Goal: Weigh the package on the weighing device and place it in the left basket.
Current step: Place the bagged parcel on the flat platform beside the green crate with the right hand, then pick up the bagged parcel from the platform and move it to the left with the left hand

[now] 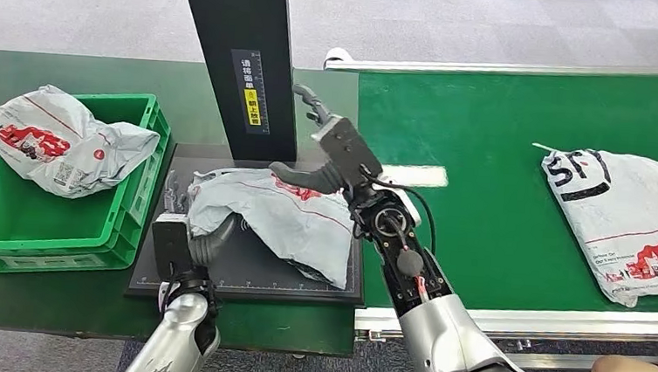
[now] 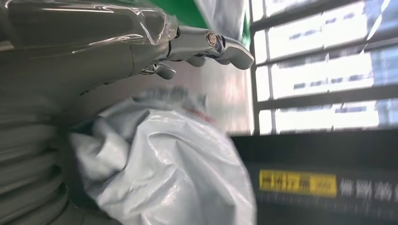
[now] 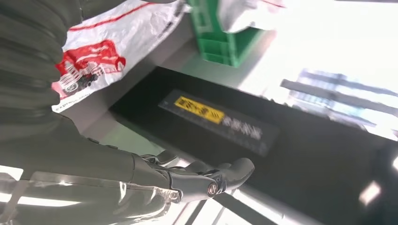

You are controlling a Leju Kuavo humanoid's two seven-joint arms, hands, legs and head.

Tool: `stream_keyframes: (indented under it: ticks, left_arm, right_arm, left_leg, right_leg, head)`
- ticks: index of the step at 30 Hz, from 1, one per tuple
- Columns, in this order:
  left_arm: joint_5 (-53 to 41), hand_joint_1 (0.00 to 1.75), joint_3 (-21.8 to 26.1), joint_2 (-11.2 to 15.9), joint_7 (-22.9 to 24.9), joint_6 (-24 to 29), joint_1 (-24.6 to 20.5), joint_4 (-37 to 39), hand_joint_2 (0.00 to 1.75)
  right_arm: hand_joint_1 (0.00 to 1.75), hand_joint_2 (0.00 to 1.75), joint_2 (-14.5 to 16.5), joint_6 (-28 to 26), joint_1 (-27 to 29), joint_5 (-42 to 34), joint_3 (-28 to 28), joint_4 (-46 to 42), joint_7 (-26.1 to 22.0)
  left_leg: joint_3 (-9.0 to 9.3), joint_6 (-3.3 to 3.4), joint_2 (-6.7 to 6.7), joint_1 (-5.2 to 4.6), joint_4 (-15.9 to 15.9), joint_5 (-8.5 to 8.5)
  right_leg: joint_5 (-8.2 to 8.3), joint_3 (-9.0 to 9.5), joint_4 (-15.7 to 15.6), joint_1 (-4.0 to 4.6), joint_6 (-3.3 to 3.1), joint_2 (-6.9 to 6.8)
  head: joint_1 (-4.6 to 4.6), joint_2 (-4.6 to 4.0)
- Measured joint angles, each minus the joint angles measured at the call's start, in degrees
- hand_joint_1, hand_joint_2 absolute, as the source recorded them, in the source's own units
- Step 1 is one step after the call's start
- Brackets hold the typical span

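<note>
Leftmost, a green plastic basket [image 1: 120, 246] holds one grey poly mailer bag [image 1: 62, 141]. Beside it, the crumpled grey package with red print [image 1: 292, 223] lies on the black weighing platform [image 1: 249, 277]; the left hand [image 1: 184, 233] is open at its left edge, the right hand [image 1: 323, 164] above its far side. Another grey mailer [image 1: 625, 215] rests on the green conveyor belt [image 1: 480, 223].

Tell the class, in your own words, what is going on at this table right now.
A robot has both hands open around a grey parcel lying on the black scale. The left robot hand is open at its near edge; the right robot hand is above its far side by the black post. One parcel already lies in the green basket on the left. Another waits on the green belt.
</note>
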Motion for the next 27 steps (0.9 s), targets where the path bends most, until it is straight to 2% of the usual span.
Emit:
stream_keyframes:
  ticks: [4,8,12,15,18,20,27]
  left_arm:
    - [-4.53,0.00,3.23,2.12,-0.14,1.32,2.29,-5.99,1.75]
    - [-15.45,0.00,6.80,4.92,2.49,-2.46,5.85,-16.55,1.75]
    - [-25.44,0.00,6.56,6.41,5.19,-5.67,7.95,-23.10,1.75]
    - [-34.98,0.00,3.74,7.38,7.51,-7.21,8.63,-24.69,1.75]
    - [-44.57,0.00,-1.28,7.84,9.47,-9.22,7.82,-23.16,1.75]
    - [-47.47,0.00,-4.66,7.88,10.38,-10.69,5.86,-19.76,1.75]
    - [-48.53,0.00,-12.28,7.91,10.06,-11.41,0.33,-5.57,1.75]
  right_arm:
    - [0.00,1.75,-2.76,-0.97,7.55,-4.56,-1.57,-11.94,-0.16]
    - [0.00,1.75,-6.50,-2.99,18.18,-7.98,-5.44,-26.01,-1.08]
    - [0.00,1.75,-9.33,-4.45,26.13,-9.86,-9.97,-33.75,-3.74]
    - [0.00,1.75,-10.21,-4.50,31.74,-9.68,-13.17,-37.81,-5.19]
    - [0.00,1.75,-10.33,-4.22,37.16,-8.98,-16.06,-41.16,-6.30]
    - [0.00,1.75,-10.34,-3.81,39.40,-8.90,-17.49,-42.52,-6.55]
    - [0.00,1.75,-11.03,-3.50,40.88,-11.23,-19.72,-43.15,-7.33]
  left_leg:
    - [0.00,-0.01,-0.02,0.02,0.00,-0.01]
    - [-0.04,-0.03,-0.04,0.03,-0.01,-0.07]
    - [-0.03,-0.02,-0.03,0.00,-0.01,-0.10]
    - [0.03,-0.01,-0.10,0.00,0.00,-0.10]
    - [0.02,-0.01,-0.18,0.00,0.00,-0.10]
    - [0.03,0.00,-0.11,-0.01,0.00,-0.10]
    - [0.14,0.01,-0.01,-0.01,0.00,-0.07]
  right_leg:
    - [-0.03,0.00,-0.01,0.02,0.00,-0.02]
    - [-0.06,-0.04,-0.04,0.03,0.00,-0.04]
    - [-0.08,-0.02,-0.07,0.00,0.01,-0.03]
    - [-0.09,0.05,-0.10,-0.01,0.02,-0.12]
    - [-0.09,0.07,-0.10,-0.02,0.03,-0.19]
    - [-0.07,0.09,-0.09,-0.02,0.02,-0.15]
    - [-0.02,0.15,-0.09,-0.02,0.00,-0.07]
  head:
    - [0.01,0.00]
    - [-0.01,0.01]
    - [0.01,0.01]
    - [0.01,0.00]
    - [-0.01,0.00]
    - [-0.01,0.01]
    - [-0.01,0.02]
